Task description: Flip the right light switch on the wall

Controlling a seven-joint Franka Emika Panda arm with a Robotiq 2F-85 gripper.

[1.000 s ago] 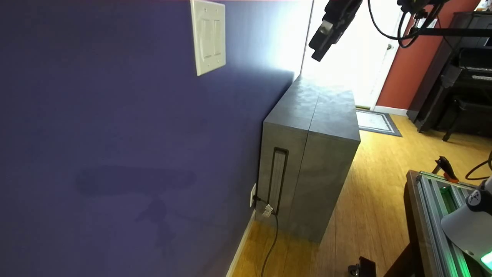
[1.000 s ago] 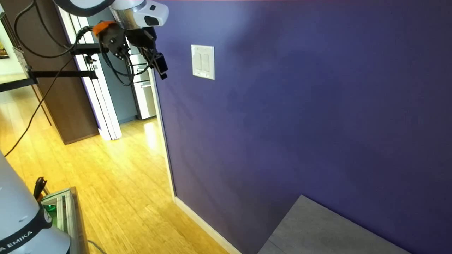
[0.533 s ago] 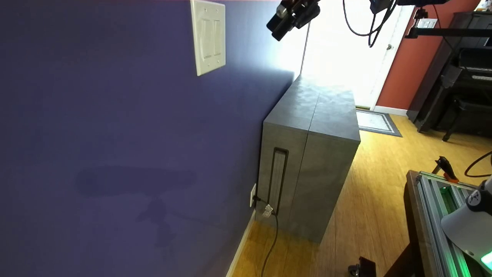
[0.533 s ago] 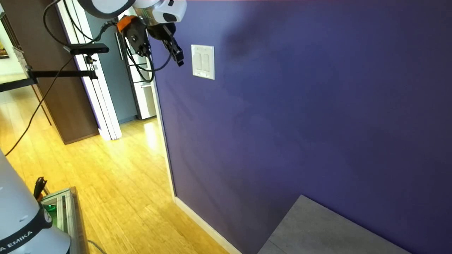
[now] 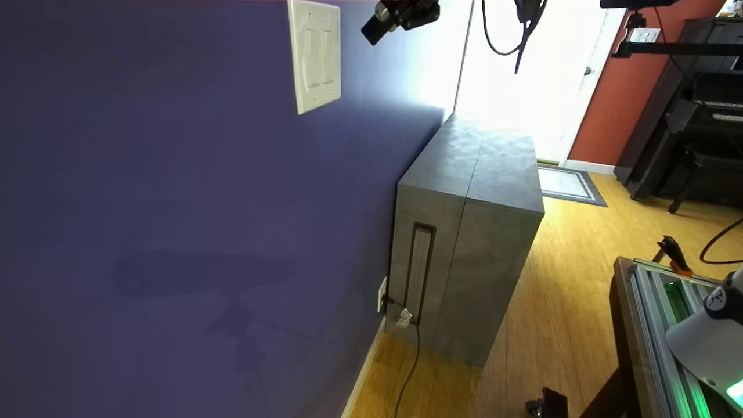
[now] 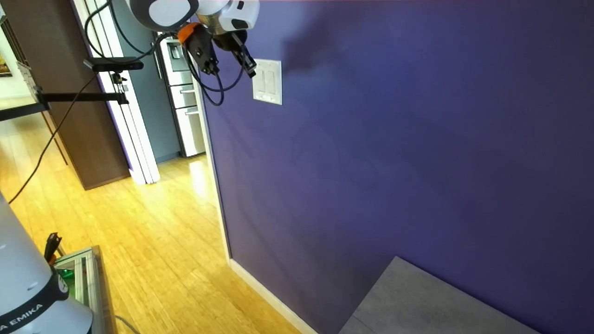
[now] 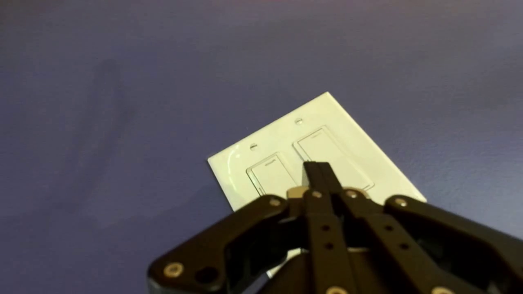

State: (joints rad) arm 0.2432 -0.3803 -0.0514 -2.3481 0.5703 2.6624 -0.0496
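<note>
The right light switch [image 7: 341, 157] is a flat white rocker on a white two-switch plate [image 7: 261, 136], which appears tilted in the wrist view. That plate [image 5: 316, 55] is fixed to the deep blue-purple wall [image 5: 174, 145]. My black gripper [image 7: 320, 165] is shut, its fingertips pressed together with nothing between them. In the wrist view the fingers cover the left edge of the right switch and hide the plate's lower part. In an exterior view the gripper [image 6: 251, 73] overlaps the plate's upper left edge; another angle shows its tips [image 5: 371, 36] apart from the plate.
A grey metal cabinet [image 5: 470, 168] stands against the wall below the gripper. Looped cables [image 6: 218, 90] hang beside the gripper. A black bar [image 6: 83, 97] reaches in at the left. Metal rails [image 5: 667, 313] border the robot's base, and an outlet with a plugged cord [image 5: 392, 299] sits low.
The gripper has moved toward the wall and the switch plate, rising a little, and its jaws have come shut. The arm's cables have swung along with it.
</note>
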